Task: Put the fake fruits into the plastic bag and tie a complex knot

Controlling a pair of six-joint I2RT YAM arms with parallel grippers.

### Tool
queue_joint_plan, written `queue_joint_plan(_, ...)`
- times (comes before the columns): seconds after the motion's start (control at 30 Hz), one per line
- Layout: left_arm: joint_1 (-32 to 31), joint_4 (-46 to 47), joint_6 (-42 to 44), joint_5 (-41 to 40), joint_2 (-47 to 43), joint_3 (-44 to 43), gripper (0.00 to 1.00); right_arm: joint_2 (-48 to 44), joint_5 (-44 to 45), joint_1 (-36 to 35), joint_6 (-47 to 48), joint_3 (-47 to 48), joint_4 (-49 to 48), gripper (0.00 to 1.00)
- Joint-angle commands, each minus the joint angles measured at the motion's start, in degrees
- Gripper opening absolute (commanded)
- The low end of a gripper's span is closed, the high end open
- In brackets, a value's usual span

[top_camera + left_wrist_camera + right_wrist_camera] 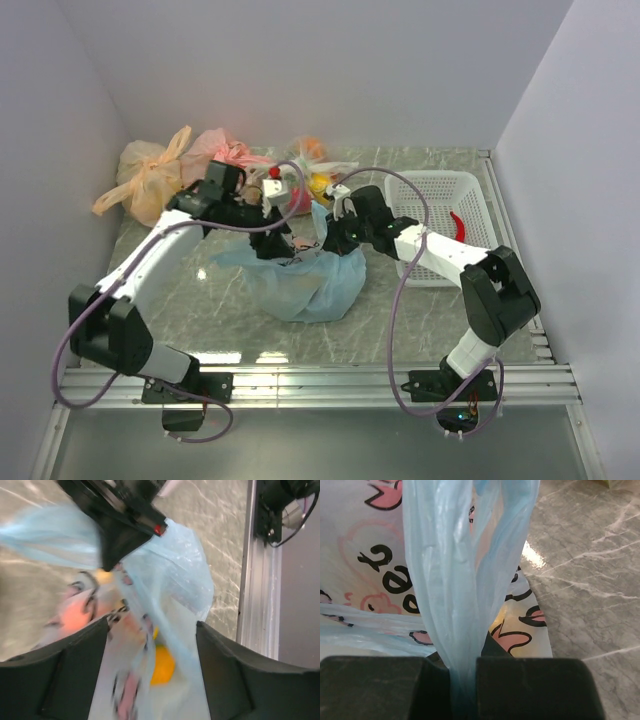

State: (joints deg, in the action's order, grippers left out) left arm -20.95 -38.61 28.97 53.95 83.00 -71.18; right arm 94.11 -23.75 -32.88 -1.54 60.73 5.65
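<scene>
The right gripper [464, 680] is pinching a bunched handle [455, 580] of the blue bag [305, 285]; the left gripper [150, 675] is gaping wide around its film, over an orange fruit [162, 666]. The bag is lying midway between the table's [200, 300] side edges. A hard tug risks tearing the thin handle.

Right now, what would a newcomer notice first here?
The light blue plastic bag lies in the middle of the table, with both arms bent over it. The right gripper is shut on its bunched handle, and a yellow-orange fruit shows through the film.
</scene>
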Motion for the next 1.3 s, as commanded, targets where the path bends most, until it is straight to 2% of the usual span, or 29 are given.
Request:
queue_joint_plan(0.0,4.06,-18.04,10.64,-0.25,-3.11,-6.94,0.78,-3.14,2.48,-1.13,2.6,2.2,1.9,0.0)
queue_joint_plan(0.03,4.42,-26.08,15.28,-1.38,-3.11,-8.52,0.79,-3.05,2.65,-1.22,2.68,2.64,2.34,0.0)
queue_joint_plan(0.13,5.83,-34.66,18.83,-4.54,-3.81,-12.4,0.82,-3.49,3.44,-1.3,2.95,3.08,2.96,0.0)
queue_joint_plan(0.23,8.02,-35.39,17.53,-6.31,-7.58,-11.62,0.83,-3.84,3.88,-1.31,3.39,3.6,3.49,0.0)
queue_joint_plan(0.33,11.1,-31.71,13.05,-7.73,-12.41,-9.25,0.84,-3.93,4.5,-1.57,4.0,4.13,4.45,0.0)
queue_joint_plan(0.47,16.9,-29.77,9.0,-0.54,-17.77,-7.84,0.87,-3.05,4.94,-2.01,4.97,4.57,5.42,0.0)
queue_joint_plan(0.5,17.95,-29.16,8.3,2.01,-18.66,-6.97,0.99,-2.79,4.85,-2.01,5.06,4.92,5.95,0.0)
queue_joint_plan(0.63,18.05,-21.0,4.7,-2.0,-23.05,1.98,0.99,-2.96,4.94,-2.18,5.32,4.84,5.86,0.0)
queue_joint_plan(0.73,18.05,-14.34,0.75,-6.73,-23.77,4.9,0.99,-3.49,4.68,-2.18,5.5,4.75,6.04,0.0)
queue_joint_plan(0.77,18.05,-13.0,-0.74,-7.97,-22.63,5.26,0.89,-3.66,4.24,-2.18,5.67,4.66,5.87,0.0)
queue_joint_plan(0.8,18.05,-13.16,0.37,-8.68,-21.58,4.91,0.46,-3.84,4.06,-2.18,5.76,4.49,5.86,0.0)
queue_joint_plan(0.83,18.05,-14.81,1.43,-8.08,-20.35,3.25,0.21,-4.19,4.06,-2.36,6.02,4.49,5.86,0.0)
queue_joint_plan(0.87,18.14,-15.35,1.61,-7.55,-18.51,2.54,0.06,-4.28,4.15,-2.36,6.46,4.75,6.21,0.03)
queue_joint_plan(0.9,18.14,-15.88,2.22,-5.98,-17.79,1.84,0.0,-4.28,4.23,-2.36,6.64,5.88,7.52,0.1)
queue_joint_plan(0.93,18.14,-16.75,2.93,-3.01,-17.44,1.14,0.0,-4.8,4.67,-2.36,6.81,6.67,8.4,0.19)
queue_joint_plan(0.97,18.14,-16.85,3.45,-1.85,-17.61,1.04,0.0,-5.42,5.2,-2.27,7.25,7.38,9.28,0.45)
queue_joint_plan(1.07,18.14,-17.8,4.68,-0.35,-18.05,1.48,0.0,-10.59,7.04,-0.96,6.29,10.54,12.8,0.82)
queue_joint_plan(1.17,18.14,-20.88,7.41,0.36,-17.7,1.3,0.0,-18.41,7.67,-0.69,4.62,12.66,14.13,0.89)
queue_joint_plan(1.27,18.14,-21.42,9.0,0.54,-17.44,1.39,0.0,-23.87,3.28,-0.78,5.05,13.36,11.93,0.94)
